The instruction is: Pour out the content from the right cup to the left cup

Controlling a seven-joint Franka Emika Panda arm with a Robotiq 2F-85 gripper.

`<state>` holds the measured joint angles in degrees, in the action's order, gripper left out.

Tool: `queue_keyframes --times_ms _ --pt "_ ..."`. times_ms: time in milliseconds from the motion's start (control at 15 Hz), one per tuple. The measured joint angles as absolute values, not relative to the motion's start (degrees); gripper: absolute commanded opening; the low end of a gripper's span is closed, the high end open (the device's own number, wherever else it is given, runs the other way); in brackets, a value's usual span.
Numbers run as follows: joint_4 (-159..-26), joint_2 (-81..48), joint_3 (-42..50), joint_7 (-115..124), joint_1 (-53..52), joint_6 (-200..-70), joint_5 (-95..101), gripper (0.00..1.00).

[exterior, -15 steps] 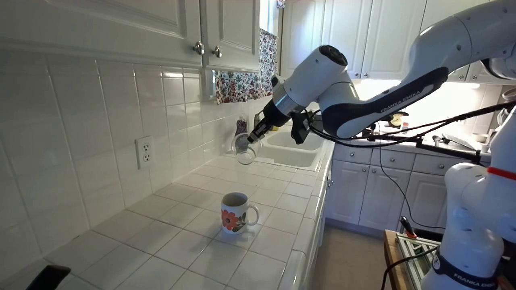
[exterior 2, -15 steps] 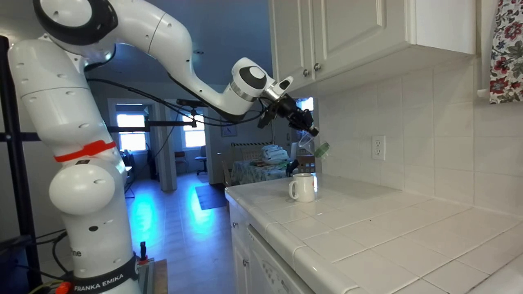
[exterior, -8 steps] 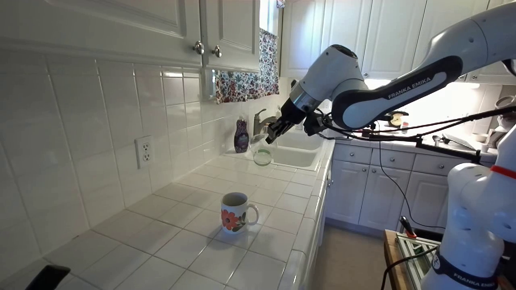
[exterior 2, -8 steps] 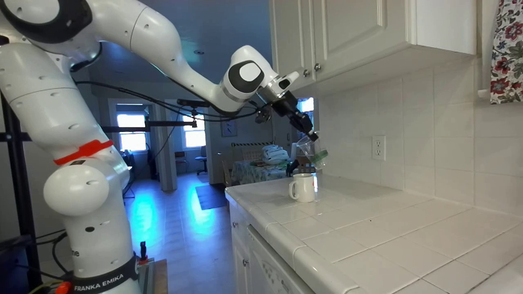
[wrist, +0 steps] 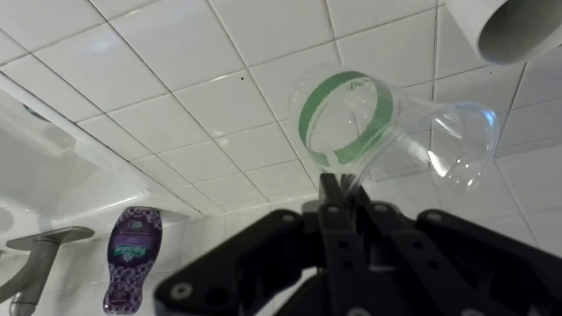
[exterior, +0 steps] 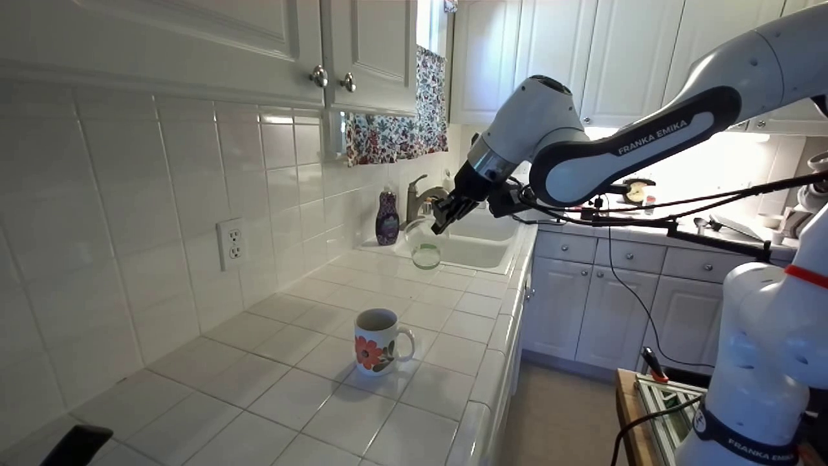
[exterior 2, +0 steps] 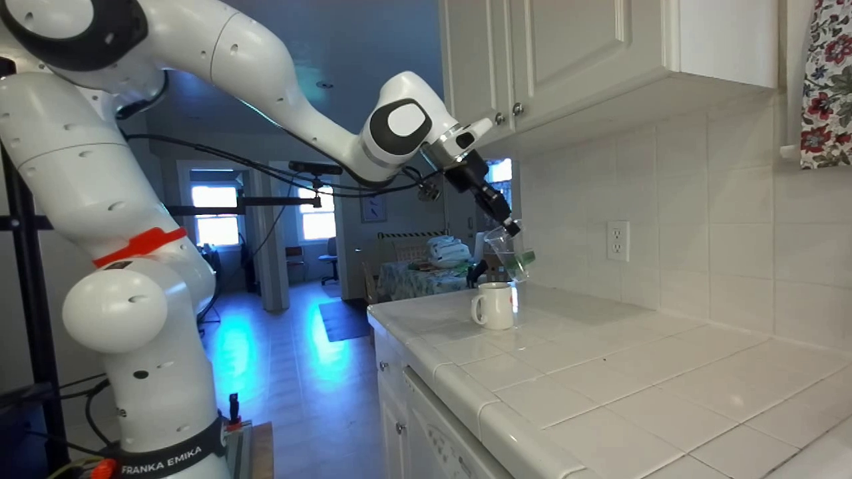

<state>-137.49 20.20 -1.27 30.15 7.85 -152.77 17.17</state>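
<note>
Wrist view: what's the gripper (wrist: 344, 181) doing?

Jaws pinched on the wall of the green-banded clear cup (wrist: 384, 118), near its rim. Cup's held in the air, tilted, base low.

And the mug?

White mug (exterior: 376, 343), upright on the tiled counter (exterior: 272, 388), apart from the cup. Handle points toward the counter's front edge. In an exterior view its side shows a red flower and green leaves.

Surface?

Glossy white square tiles, thin grout lines, rounded front edge. Small dark speck (wrist: 242, 78) on one tile.

Along the back?

Tiled wall (exterior: 187, 194) with a white outlet (exterior: 231, 244), wall cabinets (exterior: 162, 45) above, floral curtain (exterior: 427, 110) past them. Then a double sink (exterior: 475, 252), purple bottle (wrist: 131, 259) standing near the faucet (wrist: 41, 259).

Rest of the room?

In an exterior view: far cabinets (exterior: 556, 317), white, round knobs. In an exterior view: cloth-covered table (exterior 2: 413, 283), pale bundle (exterior 2: 447, 251) on top. Bright windows (exterior 2: 214, 233), dark mat (exterior 2: 344, 322) on the floor (exterior 2: 286, 412), blue glare (exterior 2: 326, 359) next to it.
</note>
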Motion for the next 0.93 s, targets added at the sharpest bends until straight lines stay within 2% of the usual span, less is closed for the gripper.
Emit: queue_keyframes --times_ms 933 --pt "-137.5 16.0 3.5 21.8 8.4 -148.8 -5.8 0.02"
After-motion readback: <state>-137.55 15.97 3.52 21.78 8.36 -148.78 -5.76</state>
